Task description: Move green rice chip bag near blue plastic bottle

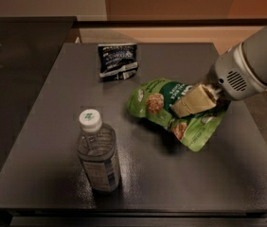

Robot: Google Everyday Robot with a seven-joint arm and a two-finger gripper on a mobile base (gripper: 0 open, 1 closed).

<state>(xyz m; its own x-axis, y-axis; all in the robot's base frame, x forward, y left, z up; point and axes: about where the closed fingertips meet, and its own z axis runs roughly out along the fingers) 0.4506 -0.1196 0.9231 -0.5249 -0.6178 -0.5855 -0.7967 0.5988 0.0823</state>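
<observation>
Fingers [195, 100] of the gripper [183, 107], tan and wedge-shaped, were closed onto the green rice chip bag [153, 102] at the right-centre of the desk [171, 188]. Only the upper finger showed plainly. The other seemed to lie under the pouch, so the clamp was read from how the bag's right part bunched around the tan tip. The grey-and-white arm [252, 65] reached in from the right edge of the view, slanting down and to the left toward the pouch.

The green rice chip bag was tilted, its left end toward the middle of the desk and its lower right corner pointing toward the front. A dark green oval with white lettering and pictures of round rice cakes faced up. A shadow lay on the desk beneath it.

The blue plastic bottle [98, 157] stood upright at the front left of the desk, its white cap with a green mark on top. It stood apart from the pouch, to the pouch's left and nearer the front edge, with bare desk between them.

A dark snack bag [118, 60] lay toward the back of the desk, behind the bottle and to the back left of the green pouch, touching neither
</observation>
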